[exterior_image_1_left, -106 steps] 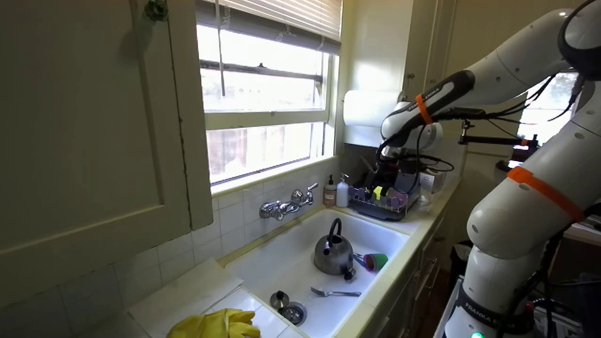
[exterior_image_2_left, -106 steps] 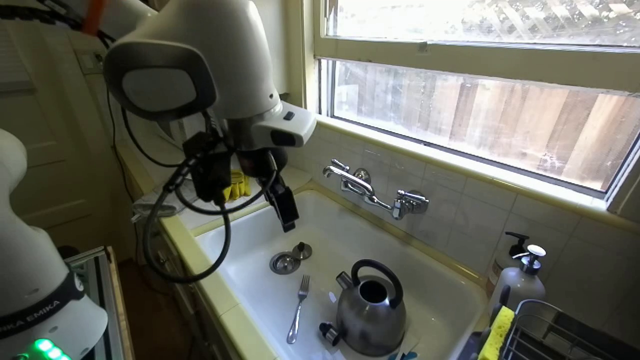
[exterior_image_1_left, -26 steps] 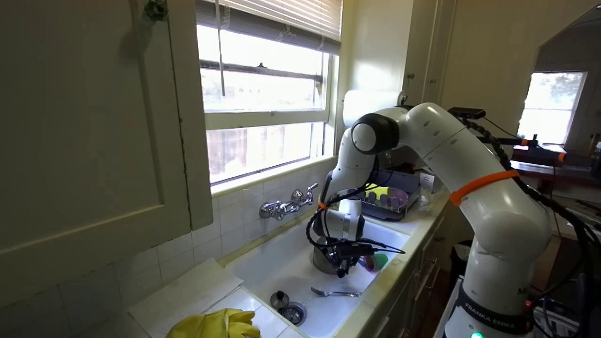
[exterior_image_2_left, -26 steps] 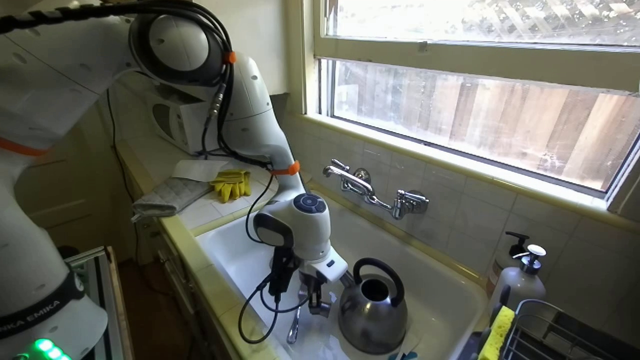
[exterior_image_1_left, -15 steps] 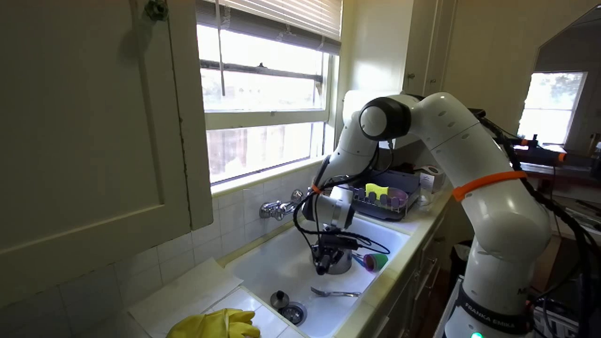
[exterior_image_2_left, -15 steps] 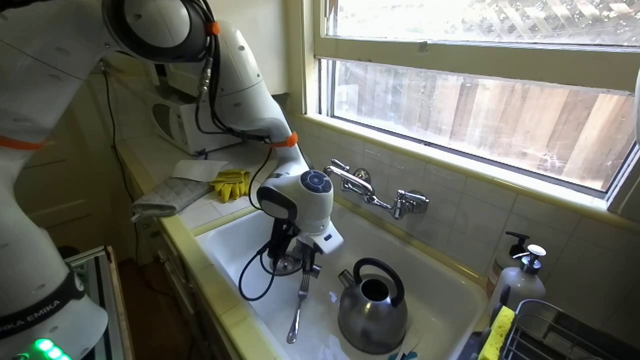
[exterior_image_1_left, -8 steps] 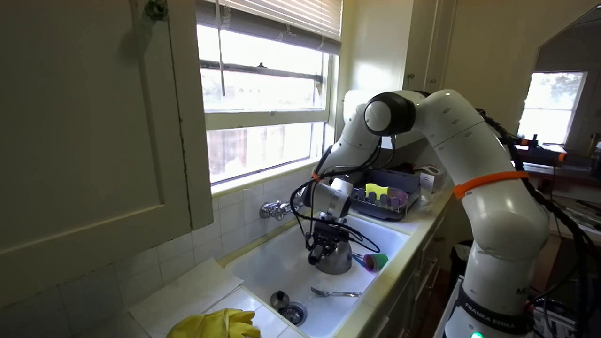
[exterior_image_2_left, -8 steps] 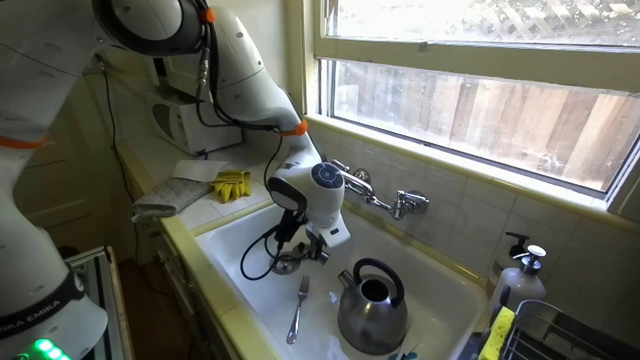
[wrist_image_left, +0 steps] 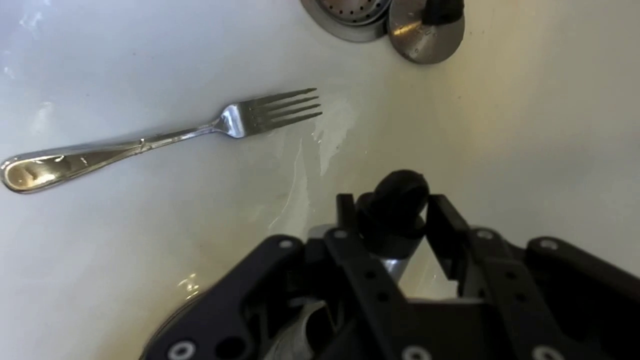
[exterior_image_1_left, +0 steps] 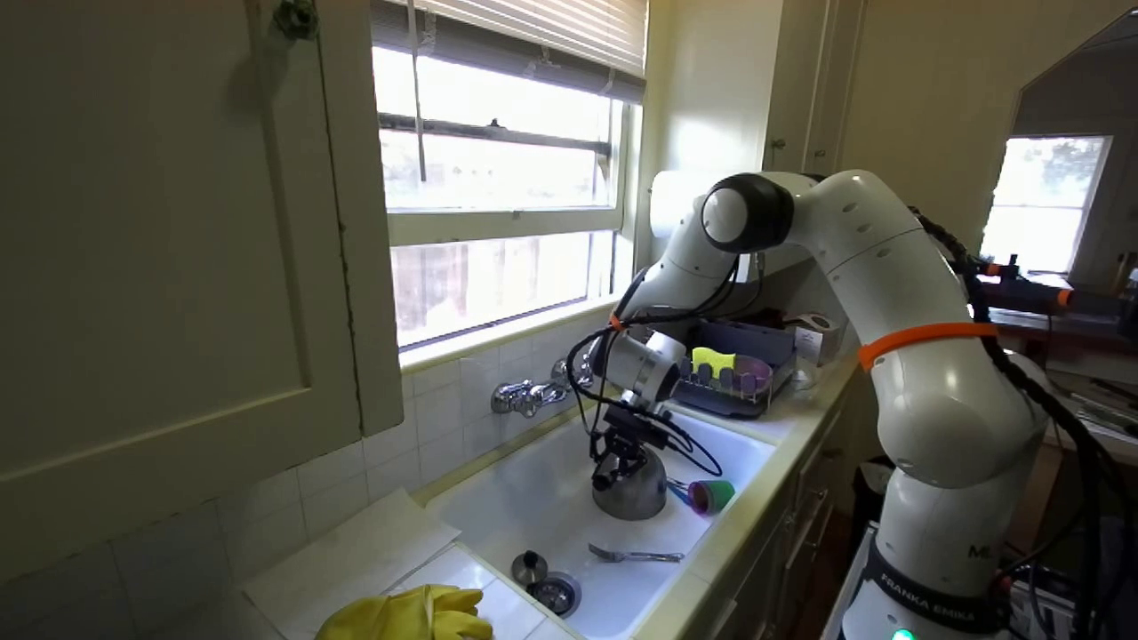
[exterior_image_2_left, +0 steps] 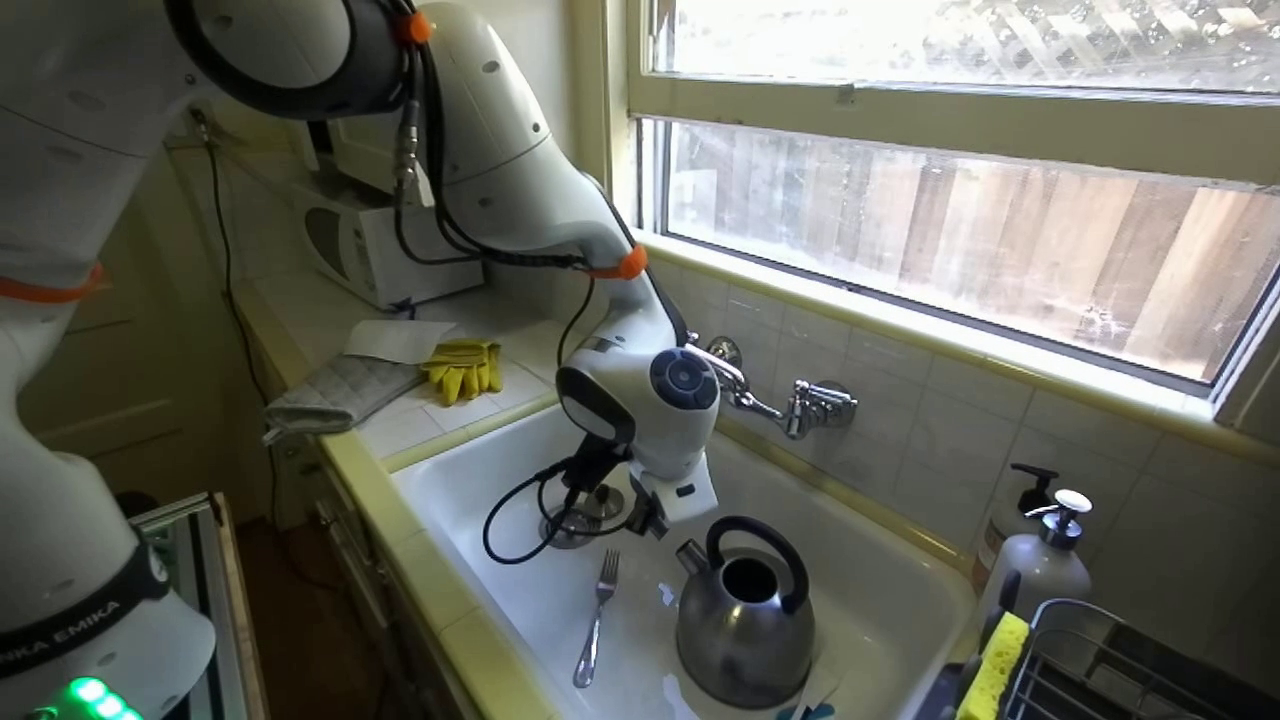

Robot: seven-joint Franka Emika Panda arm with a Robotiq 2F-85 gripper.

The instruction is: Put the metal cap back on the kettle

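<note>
Held between the fingertips of my gripper (wrist_image_left: 393, 212) is the metal cap (wrist_image_left: 400, 192), a short cylinder with a black knobbed end. It is tilted, black end facing away from the wrist. The grey kettle (exterior_image_2_left: 745, 640) stands upright in the sink with its top opening uncovered and its black handle arched over it. In an exterior view my gripper (exterior_image_2_left: 652, 522) hangs above and beside the kettle's spout, apart from it. Another exterior view has the gripper (exterior_image_1_left: 606, 478) in front of the kettle (exterior_image_1_left: 636, 498), hiding its upper part. The wrist view catches only the spout (wrist_image_left: 295, 337) and a bit of body.
A fork (wrist_image_left: 245, 120) lies on the sink floor. By the drain (exterior_image_2_left: 568, 527) rests a round metal lid (wrist_image_left: 425, 37) with a black knob. A chrome tap (exterior_image_2_left: 745, 395) juts from the wall behind the arm. A green cup (exterior_image_1_left: 711, 496) lies beyond the kettle.
Several seconds ago the cap lay in the sink beside the kettle; now it is in my grip. Over the last second the gripper has risen and shifted toward the dish rack. The kettle stands still.
</note>
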